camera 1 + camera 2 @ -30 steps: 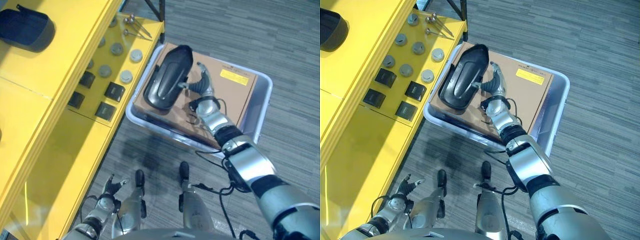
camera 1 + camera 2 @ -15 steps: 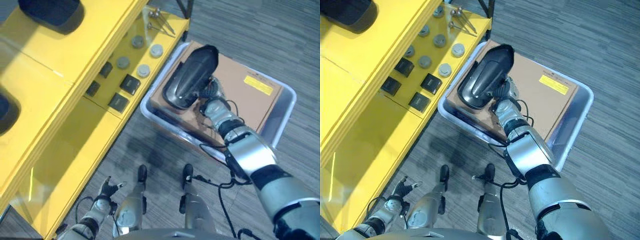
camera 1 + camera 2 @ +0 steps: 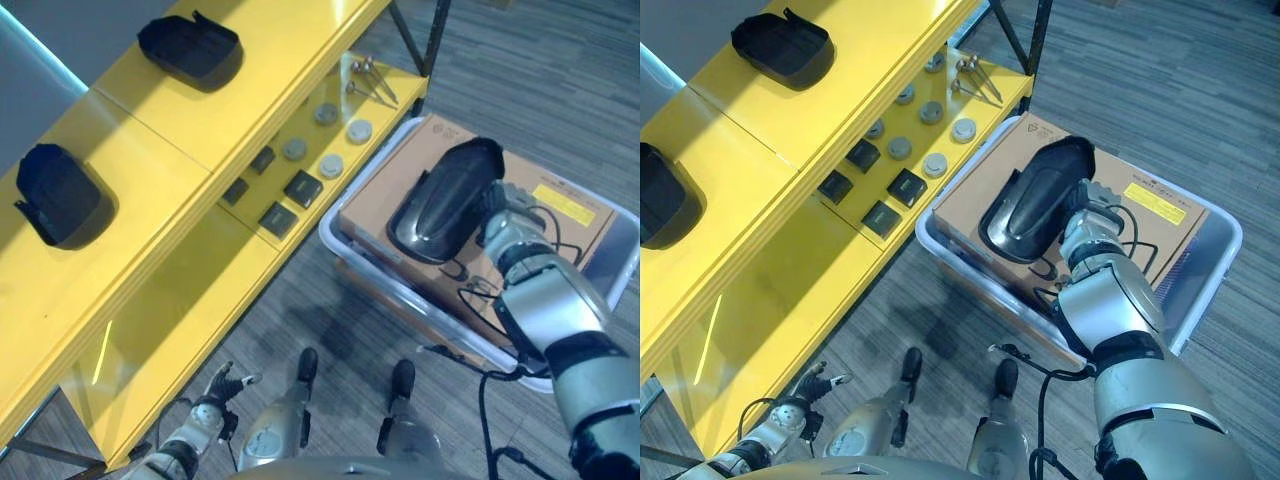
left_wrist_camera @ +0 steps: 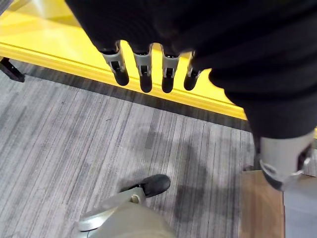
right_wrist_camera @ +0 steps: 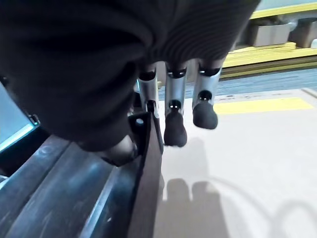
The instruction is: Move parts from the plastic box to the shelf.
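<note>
**Weak grasp on black part, drop risk at the box**

Far left: two black parts (image 3: 58, 195) (image 3: 190, 47) are already set on the top of the yellow shelf (image 3: 150, 130). Small discs and dark blocks (image 3: 303, 187) are seen on the lower level. Low left, the left hand (image 4: 148, 69) hangs idle over the floor, fingers straight, nothing held. In the middle, a long black part (image 3: 1032, 205) lies on the cardboard box (image 3: 1140, 215) inside the plastic box (image 3: 1225, 265). At right, the right hand (image 3: 1090, 215) is pressed at the part's edge; in the wrist view its fingers (image 5: 174, 126) are seen fairly straight beside the rim, and a closed grip cannot be confirmed.

Risks judged: the part could slip or tip off if lifted by one edge only; it could be knocked against the shelf edge during transfer.
</note>
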Motion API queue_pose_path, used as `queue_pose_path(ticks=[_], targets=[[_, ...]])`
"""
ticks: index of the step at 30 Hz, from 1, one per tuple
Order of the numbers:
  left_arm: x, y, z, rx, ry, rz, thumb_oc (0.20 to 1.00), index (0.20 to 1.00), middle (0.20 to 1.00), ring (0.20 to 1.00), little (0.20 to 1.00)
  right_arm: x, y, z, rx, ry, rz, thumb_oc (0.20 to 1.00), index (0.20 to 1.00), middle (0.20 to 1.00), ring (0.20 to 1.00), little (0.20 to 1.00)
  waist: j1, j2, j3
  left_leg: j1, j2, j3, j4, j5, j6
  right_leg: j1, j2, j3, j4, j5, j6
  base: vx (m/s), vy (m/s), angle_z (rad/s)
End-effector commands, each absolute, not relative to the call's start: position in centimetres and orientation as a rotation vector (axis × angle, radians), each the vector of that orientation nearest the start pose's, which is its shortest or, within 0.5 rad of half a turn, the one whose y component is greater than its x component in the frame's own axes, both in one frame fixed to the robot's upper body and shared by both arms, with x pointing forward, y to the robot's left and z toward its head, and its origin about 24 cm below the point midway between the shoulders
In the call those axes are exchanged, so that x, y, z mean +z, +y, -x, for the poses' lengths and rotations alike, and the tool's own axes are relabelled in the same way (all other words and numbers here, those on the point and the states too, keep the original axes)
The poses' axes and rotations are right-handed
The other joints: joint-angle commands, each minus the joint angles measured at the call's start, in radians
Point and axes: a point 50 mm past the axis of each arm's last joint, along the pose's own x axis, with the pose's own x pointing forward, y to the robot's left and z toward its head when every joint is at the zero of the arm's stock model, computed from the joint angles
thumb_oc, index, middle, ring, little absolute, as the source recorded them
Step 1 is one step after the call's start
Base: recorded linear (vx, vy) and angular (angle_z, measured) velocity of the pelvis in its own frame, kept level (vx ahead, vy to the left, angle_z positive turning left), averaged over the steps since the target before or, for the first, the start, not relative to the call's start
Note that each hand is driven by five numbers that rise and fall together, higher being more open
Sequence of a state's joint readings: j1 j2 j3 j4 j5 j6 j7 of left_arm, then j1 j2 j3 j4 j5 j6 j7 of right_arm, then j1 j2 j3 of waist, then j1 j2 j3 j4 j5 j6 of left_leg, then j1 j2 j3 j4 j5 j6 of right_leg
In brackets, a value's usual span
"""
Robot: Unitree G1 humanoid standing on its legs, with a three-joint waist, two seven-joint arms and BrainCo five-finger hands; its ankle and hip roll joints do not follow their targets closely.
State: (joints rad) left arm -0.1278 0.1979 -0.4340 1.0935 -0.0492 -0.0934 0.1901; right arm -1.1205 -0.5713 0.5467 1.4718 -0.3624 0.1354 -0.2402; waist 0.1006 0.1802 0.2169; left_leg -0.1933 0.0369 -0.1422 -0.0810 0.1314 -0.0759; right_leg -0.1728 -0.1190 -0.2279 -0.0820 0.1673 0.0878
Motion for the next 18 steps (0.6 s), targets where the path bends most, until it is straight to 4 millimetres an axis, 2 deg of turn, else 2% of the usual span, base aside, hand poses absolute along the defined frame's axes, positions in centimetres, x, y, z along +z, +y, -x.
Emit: queue_pose_path(ticks=[1, 3, 7, 8, 9, 10, 11, 14, 15, 16, 18], targets=[[-13.3, 18.6, -17.9, -0.139, 0.823, -0.548, 1.0, 1.0, 1.0, 1.0, 1.0, 15.3, -32.2, -38.0, -0.456, 0.389, 1.324, 0.2, 0.2, 0.2, 0.2, 0.2, -0.006, -0.07, -0.035, 0.014, -0.02, 0.042, -0.006, -0.048, -0.015, 0.088, -0.052, 0.121, -0.002, -0.106, 0.071, 0.0, 0.0, 0.0], [-12.4, 18.1, -19.3, -0.137, 0.748, -0.521, 1.0, 1.0, 1.0, 1.0, 1.0, 14.9, -32.9, -37.5, -0.459, 0.344, 1.365, 0.2, 0.2, 0.2, 0.2, 0.2, -0.024, -0.078, -0.038, 0.027, -0.016, 0.054, -0.006, -0.051, -0.016, 0.094, -0.051, 0.129, 0.002, -0.108, 0.071, 0.0, 0.0, 0.0], [-9.3, 17.3, -22.5, -0.131, 0.543, -0.471, 1.0, 1.0, 1.0, 1.0, 1.0, 15.3, -33.7, -37.0, -0.496, 0.256, 1.315, 0.2, 0.2, 0.2, 0.2, 0.2, -0.055, -0.084, -0.045, 0.054, -0.007, 0.077, -0.006, -0.059, -0.017, 0.108, -0.048, 0.147, 0.007, -0.117, 0.067, -0.01, -0.013, -0.07], [-7.1, 16.9, -24.2, -0.126, 0.425, -0.44, 1.0, 1.0, 1.0, 1.0, 1.0, 14.9, -33.7, -36.8, -0.498, 0.233, 1.279, 0.2, 0.2, 0.2, 0.2, 0.2, -0.069, -0.086, -0.053, 0.07, -0.002, 0.092, -0.006, -0.064, -0.015, 0.114, -0.044, 0.156, 0.009, -0.122, 0.066, 0.0, -0.022, -0.16], [-7.1, 16.9, -24.2, -0.127, 0.426, -0.441, 1.0, 1.0, 1.0, 1.0, 1.0, 14.8, -33.7, -36.7, -0.498, 0.233, 1.278, 0.2, 0.2, 0.2, 0.2, 0.2, -0.068, -0.087, -0.052, 0.071, -0.002, 0.093, -0.006, -0.064, -0.015, 0.115, -0.044, 0.157, 0.009, -0.122, 0.066, 0.01, -0.052, -0.27], [-4.7, 16.9, -25.8, -0.106, 0.31, -0.402, 1.0, 1.0, 1.0, 1.0, 1.0, 14.3, -33.5, -36.6, -0.485, 0.218, 1.273, 0.2, 0.2, 0.2, 0.2, 0.2, -0.08, -0.094, -0.063, 0.088, 0.007, 0.11, -0.006, -0.068, -0.016, 0.121, -0.04, 0.168, 0.011, -0.127, 0.064, 0.01, -0.036, -0.4], [-4.7, 16.9, -25.7, -0.106, 0.311, -0.403, 1.0, 1.0, 1.0, 1.0, 1.0, 14.3, -33.5, -36.6, -0.484, 0.219, 1.272, 0.2, 0.2, 0.2, 0.2, 0.2, -0.079, -0.095, -0.062, 0.09, 0.008, 0.111, -0.006, -0.069, -0.016, 0.122, -0.04, 0.169, 0.011, -0.127, 0.064, 0.01, -0.058, -0.37], [-1.8, 16.5, -27.2, -0.108, 0.179, -0.352, 1.0, 1.0, 1.0, 1.0, 1.0, 13.9, -32.4, -36.8, -0.439, 0.177, 1.283, 0.2, 0.2, 0.2, 0.2, 0.2, -0.099, -0.102, -0.075, 0.114, 0.02, 0.136, -0.006, -0.073, -0.018, 0.129, -0.03, 0.188, 0.014, -0.134, 0.06, 0.0, -0.039, -0.31], [-1.8, 16.6, -27.2, -0.107, 0.179, -0.352, 1.0, 1.0, 1.0, 1.0, 1.0, 13.8, -32.4, -36.8, -0.438, 0.177, 1.283, 0.2, 0.2, 0.2, 0.2, 0.2, -0.099, -0.102, -0.074, 0.115, 0.021, 0.137, -0.006, -0.073, -0.018, 0.129, -0.03, 0.189, 0.014, -0.134, 0.059, 0.01, -0.055, -0.24], [0.7, 16.1, -28.2, -0.114, 0.071, -0.31, 1.0, 1.0, 1.0, 1.0, 1.0, 13.3, -31.8, -36.8, -0.401, 0.164, 1.318, 0.2, 0.2, 0.2, 0.2, 0.2, -0.109, -0.104, -0.083, 0.132, 0.029, 0.151, -0.006, -0.075, -0.021, 0.136, -0.021, 0.199, 0.015, -0.139, 0.056, 0.01, -0.062, -0.3], [3.0, 15.6, -28.9, -0.129, -0.019, -0.271, 1.0, 1.0, 1.0, 1.0, 1.0, 13.0, -31.1, -36.8, -0.365, 0.141, 1.343, 0.2, 0.2, 0.2, 0.2, 0.2, -0.12, -0.109, -0.092, 0.15, 0.039, 0.165, -0.006, -0.079, -0.022, 0.145, -0.013, 0.21, 0.016, -0.144, 0.053, 0.02, -0.078, -0.3]])
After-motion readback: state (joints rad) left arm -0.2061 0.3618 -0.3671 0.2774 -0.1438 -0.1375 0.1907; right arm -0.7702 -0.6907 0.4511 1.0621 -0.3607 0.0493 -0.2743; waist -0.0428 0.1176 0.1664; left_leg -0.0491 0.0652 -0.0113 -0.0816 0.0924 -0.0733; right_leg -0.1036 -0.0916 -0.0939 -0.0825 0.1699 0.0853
